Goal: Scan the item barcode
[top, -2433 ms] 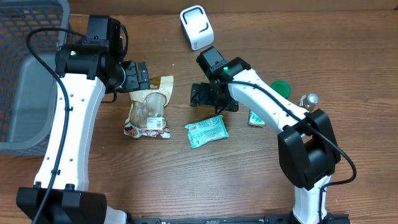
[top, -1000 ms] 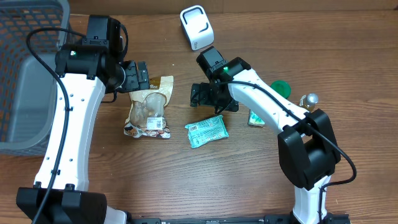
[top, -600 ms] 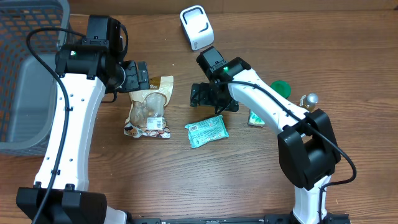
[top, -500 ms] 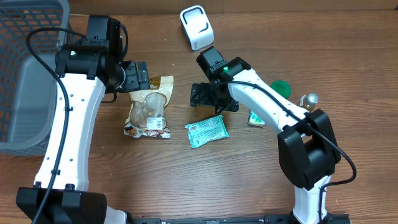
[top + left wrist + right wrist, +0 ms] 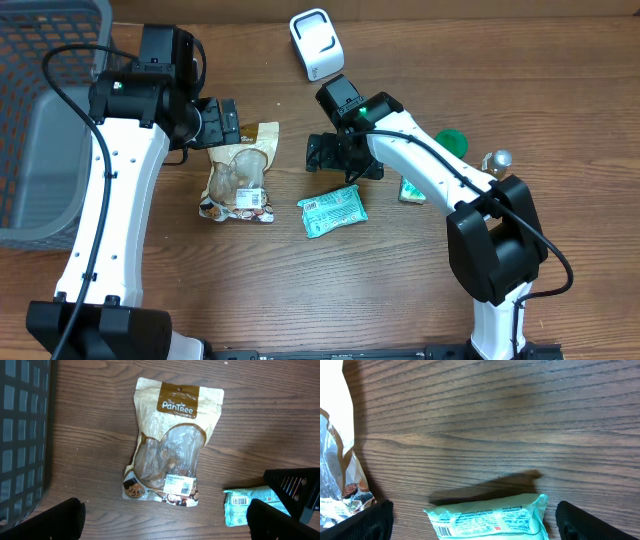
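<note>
Right gripper (image 5: 338, 157) hangs over the table (image 5: 300, 290) with jaws spread wide and nothing in them; in its wrist view the two fingers (image 5: 370, 520) sit at the lower corners with a teal packet showing between. Just near-side of it lies that packet (image 5: 333, 209), flat on the wood, not touched. Packet's long axis runs roughly left to right, its right end tipped a little toward the far edge. Printed face is up, with a barcode (image 5: 312, 209) at the packet's left end. Left gripper (image 5: 224, 122) is likewise spread wide and empty, poised over the far end of a pouch (image 5: 240, 175). Pouch lies flat, long axis running far to near, slightly skewed. Its brown logo header points to the far edge; the clear window sits mid-body. A white sticker (image 5: 175, 482) sits at the pouch's near end; the print on it is too small to read. Pouch and packet lie near each other but apart, the packet to the right. White scanner (image 5: 316, 44) stands by the far edge, well apart from both items and beyond the right gripper. Grey basket (image 5: 40, 120) fills the left side. Right of the right arm are a green round thing (image 5: 452, 140) and a silver knob (image 5: 498, 159); left of it is a small green box (image 5: 411, 188), partly under the arm.
</note>
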{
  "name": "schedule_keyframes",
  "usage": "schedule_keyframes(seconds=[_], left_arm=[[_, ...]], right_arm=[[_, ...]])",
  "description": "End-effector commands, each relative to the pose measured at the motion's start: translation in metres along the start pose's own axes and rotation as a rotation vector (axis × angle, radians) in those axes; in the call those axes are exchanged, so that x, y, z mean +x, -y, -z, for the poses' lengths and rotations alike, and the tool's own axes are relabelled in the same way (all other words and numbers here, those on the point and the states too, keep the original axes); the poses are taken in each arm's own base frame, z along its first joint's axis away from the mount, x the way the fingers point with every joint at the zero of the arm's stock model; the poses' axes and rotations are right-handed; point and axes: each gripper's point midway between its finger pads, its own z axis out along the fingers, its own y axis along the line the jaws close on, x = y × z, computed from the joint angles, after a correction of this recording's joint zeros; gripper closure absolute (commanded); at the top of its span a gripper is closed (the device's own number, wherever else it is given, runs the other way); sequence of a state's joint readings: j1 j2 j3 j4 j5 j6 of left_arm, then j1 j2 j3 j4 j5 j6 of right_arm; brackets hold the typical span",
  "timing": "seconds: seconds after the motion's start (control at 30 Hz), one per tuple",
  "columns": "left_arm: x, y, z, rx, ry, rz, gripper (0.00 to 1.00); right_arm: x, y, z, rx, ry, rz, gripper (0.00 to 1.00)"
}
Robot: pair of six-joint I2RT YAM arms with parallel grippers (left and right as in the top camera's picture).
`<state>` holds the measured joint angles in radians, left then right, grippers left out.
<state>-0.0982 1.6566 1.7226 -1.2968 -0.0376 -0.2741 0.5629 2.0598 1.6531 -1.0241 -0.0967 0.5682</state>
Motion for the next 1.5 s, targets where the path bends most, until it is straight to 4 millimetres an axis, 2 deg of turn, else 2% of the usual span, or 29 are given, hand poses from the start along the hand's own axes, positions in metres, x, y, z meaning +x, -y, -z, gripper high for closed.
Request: schedule_keyframes(seconds=[0.0,0.9,1.07,1.47], left_arm=[[0.001,0.002,-0.003,0.003,-0.01,-0.011,0.0],[0.001,0.002,-0.003,0.003,-0.01,-0.01,0.0],[-0.022,0.008,-0.002,0.03,0.085,-0.007,0.0],[-0.023,0.008,-0.002,0.03,0.086,-0.007,0.0]], right_arm=[[-0.008,-0.005,0.018,-0.022,0.048,0.004,0.0],[-0.008,-0.005,0.018,-0.022,0.048,0.004,0.0],[-0.008,-0.005,0.018,-0.022,0.048,0.004,0.0],[-0.008,-0.005,0.018,-0.023,0.048,0.004,0.0]])
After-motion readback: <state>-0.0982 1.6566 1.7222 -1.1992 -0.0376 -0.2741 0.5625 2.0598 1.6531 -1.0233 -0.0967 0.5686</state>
